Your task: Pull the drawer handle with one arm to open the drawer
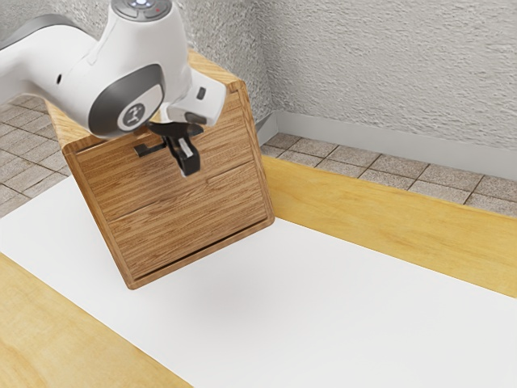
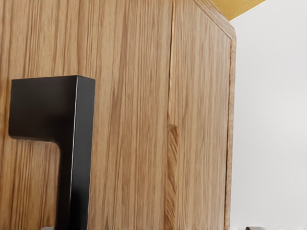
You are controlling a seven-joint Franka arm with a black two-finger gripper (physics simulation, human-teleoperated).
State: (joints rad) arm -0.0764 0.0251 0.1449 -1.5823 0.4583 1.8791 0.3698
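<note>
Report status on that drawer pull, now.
Pincer open, at the handle. Drawer looks shut, not yet pulled. Nothing blocking the pull.

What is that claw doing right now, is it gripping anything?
Claw: open, right at the black handle, not clamped on it.

Bare white table (image 1: pixel 339 315) open before the cabinet (image 1: pixel 186 210) and toward the exterior view's right, cabinet front a flat wooden barrier, black handle (image 2: pixel 72 143) jutting from its upper part, rough wall (image 1: pixel 388 56) close behind the cabinet, blocking passage there
</note>
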